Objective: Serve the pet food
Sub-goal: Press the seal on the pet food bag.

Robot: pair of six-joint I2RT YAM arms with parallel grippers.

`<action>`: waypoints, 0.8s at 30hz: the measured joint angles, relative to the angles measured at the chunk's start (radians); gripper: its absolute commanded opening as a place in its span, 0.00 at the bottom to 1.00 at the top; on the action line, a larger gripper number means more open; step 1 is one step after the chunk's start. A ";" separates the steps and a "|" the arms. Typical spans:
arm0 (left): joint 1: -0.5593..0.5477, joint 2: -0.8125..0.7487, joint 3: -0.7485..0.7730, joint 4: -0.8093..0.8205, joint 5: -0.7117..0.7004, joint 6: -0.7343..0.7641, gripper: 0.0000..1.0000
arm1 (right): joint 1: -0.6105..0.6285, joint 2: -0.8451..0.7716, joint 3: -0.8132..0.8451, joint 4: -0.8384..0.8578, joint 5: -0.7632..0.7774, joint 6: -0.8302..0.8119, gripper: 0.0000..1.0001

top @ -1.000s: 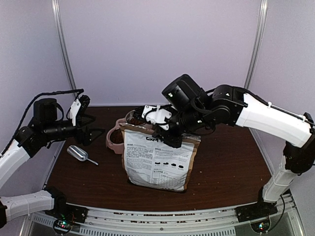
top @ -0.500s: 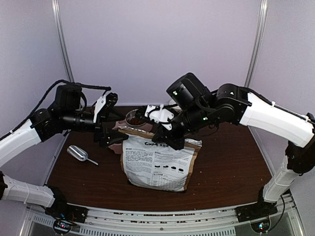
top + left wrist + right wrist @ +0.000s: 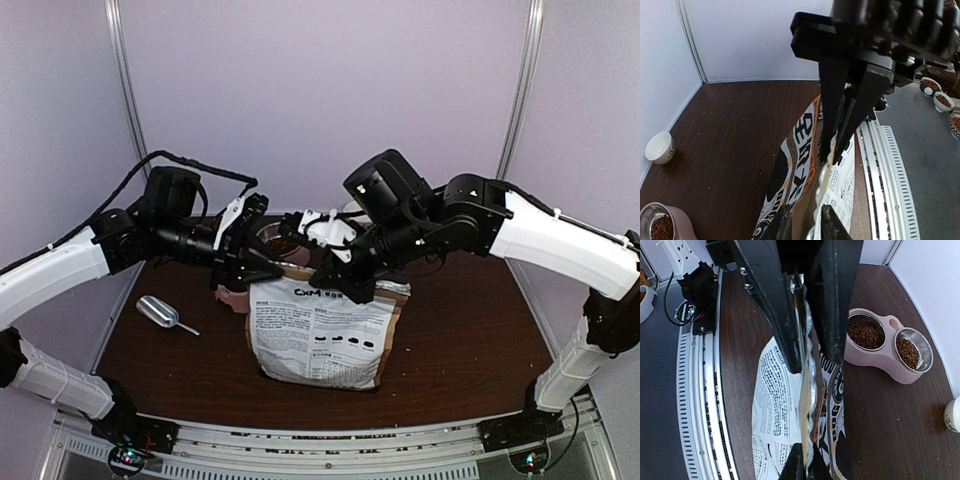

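Dark brown desk (image 3: pixel 470 330) carries the upright pet food bag (image 3: pixel 320 335); right gripper (image 3: pixel 338 283) jaws clamp its top edge, left gripper (image 3: pixel 262 268) jaws straddle that rim, not visibly closed.

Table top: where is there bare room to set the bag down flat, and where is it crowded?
Bare table lies right of the bag, out to the right edge, with a narrower strip between bag and front rail. The left is busier: the metal scoop lies there, and the pink feeder sits behind the bag. Both the left gripper and right gripper crowd the bag's top edge.
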 measured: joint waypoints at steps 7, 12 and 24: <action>0.001 0.024 0.000 -0.003 0.037 0.008 0.00 | -0.010 -0.001 -0.005 0.010 0.002 0.027 0.00; 0.001 0.022 0.000 -0.004 0.037 0.008 0.00 | -0.010 0.002 -0.005 0.011 0.001 0.040 0.10; 0.002 0.012 -0.005 -0.008 0.034 0.006 0.00 | -0.010 0.074 0.068 0.047 -0.001 0.047 0.34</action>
